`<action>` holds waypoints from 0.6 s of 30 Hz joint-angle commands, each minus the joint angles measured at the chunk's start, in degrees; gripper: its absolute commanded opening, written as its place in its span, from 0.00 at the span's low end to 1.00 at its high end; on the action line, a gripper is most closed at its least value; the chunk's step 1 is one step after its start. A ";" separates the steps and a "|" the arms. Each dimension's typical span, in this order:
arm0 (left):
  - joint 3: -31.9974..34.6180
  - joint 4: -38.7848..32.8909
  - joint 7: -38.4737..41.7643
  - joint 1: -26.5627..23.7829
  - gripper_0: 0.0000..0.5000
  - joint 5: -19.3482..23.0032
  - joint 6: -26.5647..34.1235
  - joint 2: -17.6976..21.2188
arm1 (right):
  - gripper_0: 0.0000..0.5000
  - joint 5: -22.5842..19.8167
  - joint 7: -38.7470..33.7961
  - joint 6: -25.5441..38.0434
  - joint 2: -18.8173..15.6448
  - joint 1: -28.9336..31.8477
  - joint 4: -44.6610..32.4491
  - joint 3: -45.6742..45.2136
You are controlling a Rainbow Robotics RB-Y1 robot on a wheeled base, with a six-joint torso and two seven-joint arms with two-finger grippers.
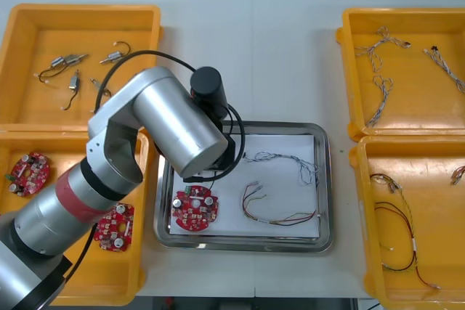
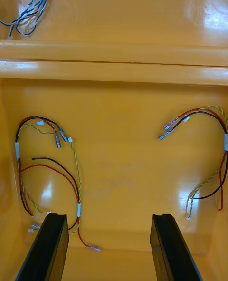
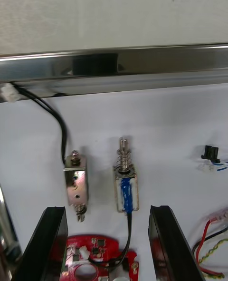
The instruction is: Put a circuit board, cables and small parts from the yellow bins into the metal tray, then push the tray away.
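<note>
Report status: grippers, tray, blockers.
Left gripper open over metal tray, small metal parts lying ahead of its fingertips. Right gripper open above yellow bin. Tray holds circuit board, blue and white cable, red and yellow cable. No obstruction seen.

I can read no text, label, brand, number or sign anywhere. Any print on the round red circuit board (image 1: 195,208) lying in the shiny metal tray (image 1: 327,186) is too small for me to make out. The little white sleeves on the red, black and yellow twisted cable (image 2: 76,176) in the yellow plastic bin (image 2: 123,57) show no lettering I can tell.
</note>
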 commanded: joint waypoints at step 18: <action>19.70 -7.49 3.06 -9.40 1.00 25.93 10.70 19.24 | 1.00 -4.55 0.81 -0.35 -4.17 1.01 -5.02 -0.24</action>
